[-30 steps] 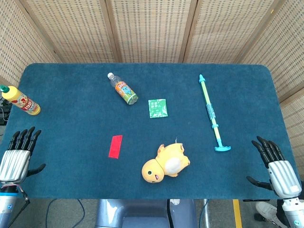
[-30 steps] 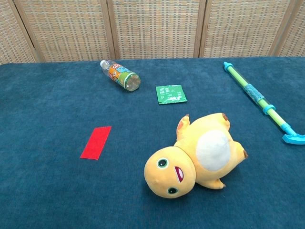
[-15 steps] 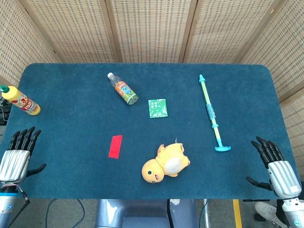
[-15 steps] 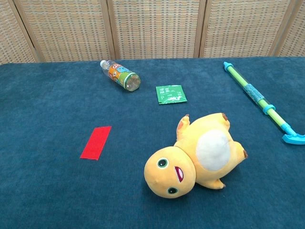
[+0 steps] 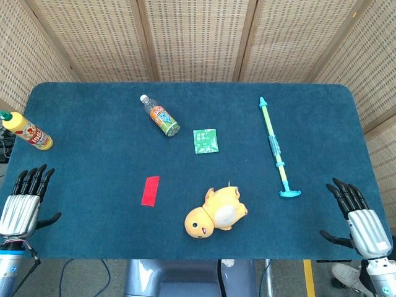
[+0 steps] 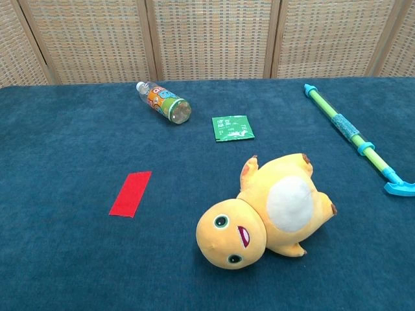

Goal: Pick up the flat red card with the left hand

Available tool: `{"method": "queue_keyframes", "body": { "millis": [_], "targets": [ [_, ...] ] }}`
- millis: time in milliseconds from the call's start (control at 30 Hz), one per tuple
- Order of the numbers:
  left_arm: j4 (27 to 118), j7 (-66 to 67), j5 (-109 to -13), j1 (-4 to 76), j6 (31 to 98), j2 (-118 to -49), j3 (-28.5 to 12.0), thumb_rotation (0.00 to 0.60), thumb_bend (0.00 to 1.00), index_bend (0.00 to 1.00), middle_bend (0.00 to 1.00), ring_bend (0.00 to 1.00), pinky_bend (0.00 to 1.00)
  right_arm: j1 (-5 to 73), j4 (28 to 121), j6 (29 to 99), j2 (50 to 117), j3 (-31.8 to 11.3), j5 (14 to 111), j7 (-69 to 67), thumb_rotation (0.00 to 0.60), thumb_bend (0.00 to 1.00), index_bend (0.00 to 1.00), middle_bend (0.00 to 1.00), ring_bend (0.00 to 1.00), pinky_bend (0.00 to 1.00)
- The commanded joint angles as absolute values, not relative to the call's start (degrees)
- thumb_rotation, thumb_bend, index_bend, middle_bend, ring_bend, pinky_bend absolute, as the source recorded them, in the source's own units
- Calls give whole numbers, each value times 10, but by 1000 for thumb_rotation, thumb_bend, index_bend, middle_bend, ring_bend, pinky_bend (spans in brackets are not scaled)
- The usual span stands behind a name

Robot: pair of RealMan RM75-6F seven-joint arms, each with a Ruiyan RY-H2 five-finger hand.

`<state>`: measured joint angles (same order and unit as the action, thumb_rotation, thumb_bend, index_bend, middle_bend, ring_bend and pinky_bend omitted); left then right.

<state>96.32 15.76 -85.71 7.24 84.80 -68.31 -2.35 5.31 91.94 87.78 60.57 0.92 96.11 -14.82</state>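
The flat red card [image 5: 150, 190] lies on the blue table, left of centre; the chest view shows the red card [image 6: 130, 193] at lower left. My left hand [image 5: 25, 201] hovers at the table's near left corner, far left of the card, fingers spread and empty. At the near right corner my right hand [image 5: 357, 212] is likewise spread and holds nothing. Neither hand appears in the chest view.
A yellow plush toy [image 5: 215, 212] lies just right of the card. A small drink bottle [image 5: 160, 116], a green sachet [image 5: 205, 140] and a long green-and-blue water squirter [image 5: 276, 146] lie farther back. A yellow sauce bottle [image 5: 26, 131] rests at the left edge.
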Motion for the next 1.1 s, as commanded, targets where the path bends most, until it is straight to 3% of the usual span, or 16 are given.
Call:
{"method": "queue_keyframes", "body": {
  "millis": [33,600,1100],
  "targets": [
    [963,158,-859,72,849,-684,-22,600,5,0,0,0,0,53,919,879,605,9,962,-149,600,0,0,0,0,0],
    [970,165,-872,79,837,-698,-16,600,5,0,0,0,0,53,920,879,601,9,960,-156,600,0,0,0,0,0],
    [1028,273,-850,143,749,-743,-31,600,84,0,0,0,0,55,917,874,599,9,958,-170,600,0,0,0,0,0]
  ]
}}
